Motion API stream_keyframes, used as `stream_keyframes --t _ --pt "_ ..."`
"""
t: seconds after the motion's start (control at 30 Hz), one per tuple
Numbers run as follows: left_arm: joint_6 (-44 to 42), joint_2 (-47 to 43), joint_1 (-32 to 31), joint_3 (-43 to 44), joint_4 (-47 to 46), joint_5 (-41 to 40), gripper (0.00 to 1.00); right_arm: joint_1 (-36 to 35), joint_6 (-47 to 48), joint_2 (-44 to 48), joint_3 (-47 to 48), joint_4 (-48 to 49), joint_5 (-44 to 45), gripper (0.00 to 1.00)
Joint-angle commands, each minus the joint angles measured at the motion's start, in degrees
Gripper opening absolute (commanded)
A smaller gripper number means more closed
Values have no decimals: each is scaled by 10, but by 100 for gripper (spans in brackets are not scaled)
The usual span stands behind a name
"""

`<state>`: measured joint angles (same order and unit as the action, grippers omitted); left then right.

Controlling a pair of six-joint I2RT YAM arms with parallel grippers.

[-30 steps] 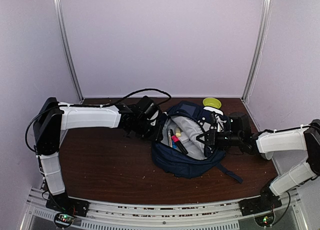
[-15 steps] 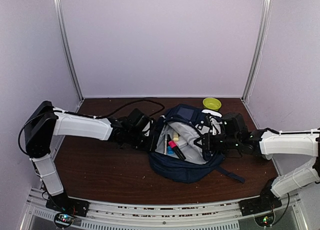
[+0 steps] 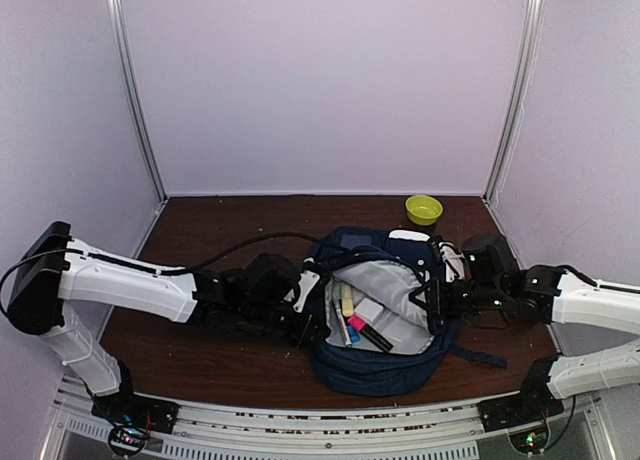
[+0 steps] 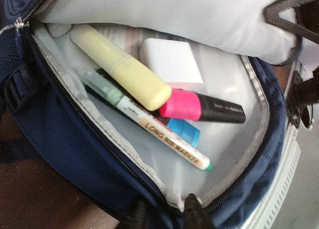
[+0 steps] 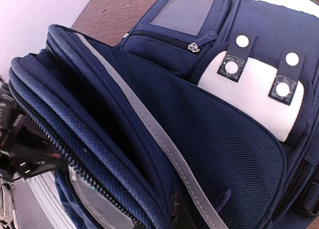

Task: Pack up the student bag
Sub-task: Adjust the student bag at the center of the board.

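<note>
The student bag (image 3: pixel 385 365) lies open in the middle of the table, navy outside with grey lining. In the left wrist view its pocket holds a yellow highlighter (image 4: pixel 124 72), a pink-capped black highlighter (image 4: pixel 199 105), a blue pen (image 4: pixel 185 131), a long nib marker (image 4: pixel 164 139) and a white block (image 4: pixel 172 63). My left gripper (image 3: pixel 308 317) is open at the left rim of the opening, with the rim fabric between its fingers (image 4: pixel 197 214). My right gripper (image 3: pixel 437 298) is shut on the right rim, beside the grey reflective stripe (image 5: pixel 164 144); one dark finger (image 5: pixel 178 211) shows against the cloth.
A small green bowl (image 3: pixel 424 209) stands at the back right of the brown table (image 3: pixel 200 230). A black cable (image 3: pixel 250 245) trails along the left arm. The metal rail (image 3: pixel 320 425) runs along the near edge, close under the bag.
Both arms have drawn back toward the near edge, and the bag has come with them, away from the green bowl. The opening stays spread between the two grippers.
</note>
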<state>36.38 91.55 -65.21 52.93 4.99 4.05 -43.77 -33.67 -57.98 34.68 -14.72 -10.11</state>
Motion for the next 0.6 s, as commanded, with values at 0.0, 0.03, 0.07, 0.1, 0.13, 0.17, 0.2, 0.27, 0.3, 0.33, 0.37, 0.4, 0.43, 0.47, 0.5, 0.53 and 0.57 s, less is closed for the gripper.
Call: stream_keyframes --t 0.0,0.03,0.07,0.1,0.13,0.17,0.2,0.27,0.3,0.33,0.37,0.4,0.43,0.47,0.5,0.53,0.57 --pt "-73 -86 -7 -6 21 -32 64 3 -33 16 -46 24 58 0" --pt "-89 -102 -6 -4 35 -41 76 3 -34 18 -54 31 60 0" --pt "-106 -117 -6 -3 47 -62 85 2 -33 20 -63 42 60 0" --pt "-128 -134 -6 -4 57 -80 91 2 -32 22 -74 56 60 0" --pt "-141 -143 -4 -4 65 -102 92 2 -32 24 -84 68 59 0" --pt "-155 -150 -1 -5 73 -122 93 1 -33 25 -94 83 60 0" --pt "-168 -154 3 -5 78 -137 92 2 -33 25 -102 96 60 0" --pt "-199 -159 12 -6 81 -173 91 1 -32 21 -114 112 61 0" --pt "-215 -161 16 -9 75 -191 91 0 -31 19 -115 116 62 0" --pt "-237 -165 21 -13 62 -201 91 -1 -30 19 -116 118 63 0" --pt "-256 -167 26 -17 47 -203 91 -2 -27 20 -115 120 63 0" --pt "-271 -170 33 -20 33 -202 90 -2 -25 19 -115 120 65 0" --pt "-281 -169 48 -19 25 -189 87 -2 -23 18 -116 121 65 0" --pt "-292 -165 65 -17 17 -164 83 -3 -22 18 -118 123 66 0" --pt "-301 -160 82 -16 7 -122 77 -4 -22 19 -120 127 67 0" --pt "-309 -151 98 -14 -2 -101 74 -4 -23 19 -123 131 68 0" --pt "-317 -142 109 -11 -9 -88 72 -4 -23 21 -124 134 68 0"
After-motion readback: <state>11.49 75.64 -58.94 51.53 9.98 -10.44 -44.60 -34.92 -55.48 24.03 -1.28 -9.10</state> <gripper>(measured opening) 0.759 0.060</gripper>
